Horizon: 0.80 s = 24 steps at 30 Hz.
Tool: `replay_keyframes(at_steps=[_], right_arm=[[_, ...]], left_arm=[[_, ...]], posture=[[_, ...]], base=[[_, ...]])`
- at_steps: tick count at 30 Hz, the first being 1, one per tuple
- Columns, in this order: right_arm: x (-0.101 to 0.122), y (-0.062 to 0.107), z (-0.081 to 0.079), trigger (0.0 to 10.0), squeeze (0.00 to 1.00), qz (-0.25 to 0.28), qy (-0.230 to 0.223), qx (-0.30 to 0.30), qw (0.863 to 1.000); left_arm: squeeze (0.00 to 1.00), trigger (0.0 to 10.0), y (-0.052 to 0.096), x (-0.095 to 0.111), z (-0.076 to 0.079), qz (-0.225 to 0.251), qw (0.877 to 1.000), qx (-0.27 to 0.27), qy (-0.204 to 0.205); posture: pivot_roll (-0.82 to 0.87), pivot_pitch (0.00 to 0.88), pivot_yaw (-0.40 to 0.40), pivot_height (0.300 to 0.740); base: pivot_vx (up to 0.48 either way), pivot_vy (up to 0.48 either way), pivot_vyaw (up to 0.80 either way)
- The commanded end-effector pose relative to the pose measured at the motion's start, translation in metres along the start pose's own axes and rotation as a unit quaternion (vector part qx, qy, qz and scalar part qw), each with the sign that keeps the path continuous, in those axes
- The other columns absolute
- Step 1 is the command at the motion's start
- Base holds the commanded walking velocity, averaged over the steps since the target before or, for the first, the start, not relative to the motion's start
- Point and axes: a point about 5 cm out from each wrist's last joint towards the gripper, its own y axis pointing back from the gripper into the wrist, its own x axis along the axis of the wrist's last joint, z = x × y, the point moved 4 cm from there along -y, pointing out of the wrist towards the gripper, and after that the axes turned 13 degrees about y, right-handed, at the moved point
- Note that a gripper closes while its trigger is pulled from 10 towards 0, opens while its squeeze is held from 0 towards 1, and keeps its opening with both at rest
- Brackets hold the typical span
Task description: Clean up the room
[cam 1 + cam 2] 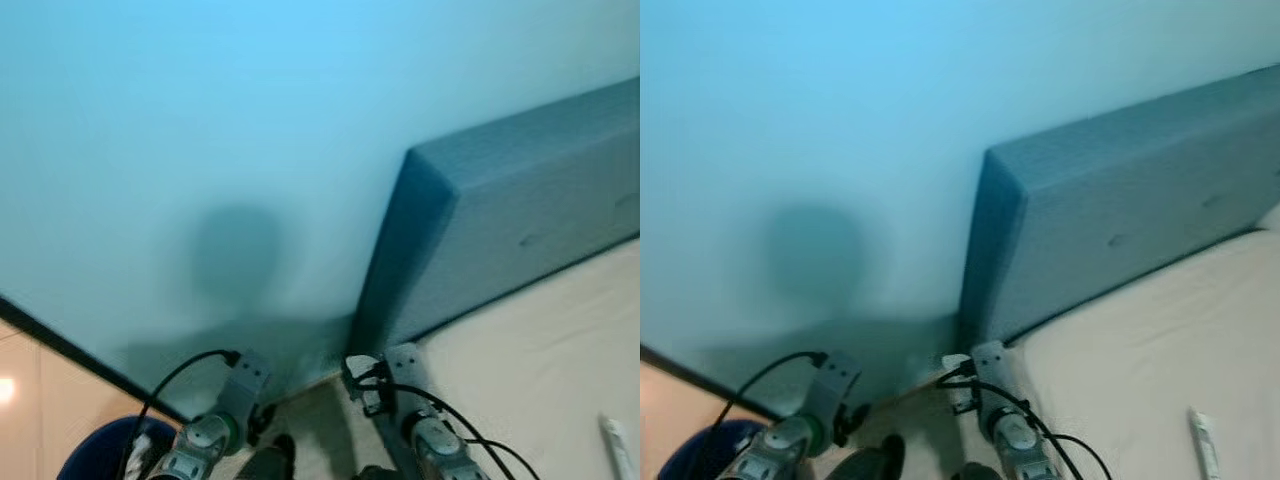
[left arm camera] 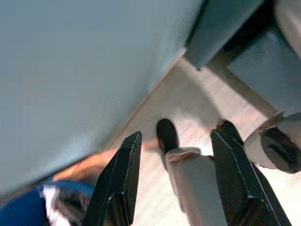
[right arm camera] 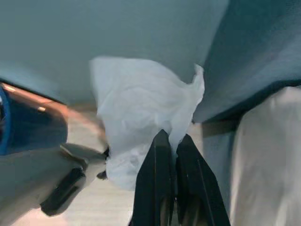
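From the head, both arms hang low by the bed [image 1: 560,360] beside a blue bin [image 1: 95,450], the left wrist shows the left gripper [image 2: 174,179] spread and empty, and the right gripper [image 3: 170,141] pinches what looks like a white tissue [image 3: 141,108], not yet binned.

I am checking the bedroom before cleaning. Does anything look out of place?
A small white object lies alone on the bed sheet; what it is cannot be told. The right end effector holds a crumpled white tissue, shut on it.
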Motion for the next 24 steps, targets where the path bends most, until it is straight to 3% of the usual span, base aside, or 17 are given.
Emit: replay_keyframes(at_steps=[1, 8, 14, 21, 24], right_arm=[[-0.013, 0.004, 0.001, 10.0, 0.00, -0.019, -0.002, -0.002, 1.000], [-0.014, 0.004, 0.002, 10.0, 0.00, -0.022, -0.005, -0.003, 1.000], [-0.018, 0.005, 0.000, 10.0, 0.00, -0.029, -0.022, 0.002, 0.999], [-0.022, 0.007, -0.002, 10.0, 0.00, -0.034, -0.020, 0.005, 0.999], [-0.023, 0.007, -0.002, 10.0, 0.00, -0.035, -0.020, 0.005, 0.999]], left_arm=[[0.00, 10.0, 0.000, -0.007, 0.003, -0.011, 1.000, -0.006, 0.006], [0.00, 10.0, 0.000, -0.006, 0.005, -0.009, 1.000, -0.009, 0.009], [0.00, 10.0, -0.001, -0.005, 0.004, -0.002, 0.999, -0.003, 0.033], [0.00, 10.0, 0.000, -0.005, 0.004, -0.002, 0.999, -0.002, 0.032], [0.00, 10.0, 0.000, -0.006, 0.004, -0.003, 1.000, 0.003, 0.027]], posture=[[0.05, 0.104, 0.045, 0.740], [0.06, 0.105, 0.043, 0.740], [0.06, 0.108, 0.039, 0.740], [0.06, 0.112, 0.036, 0.740], [0.06, 0.119, 0.034, 0.740]], base=[[0.000, 0.000, 0.80], [0.000, 0.000, 0.80], [0.000, 0.000, 0.00], [0.000, 0.000, 0.00], [0.000, -0.480, 0.00]])
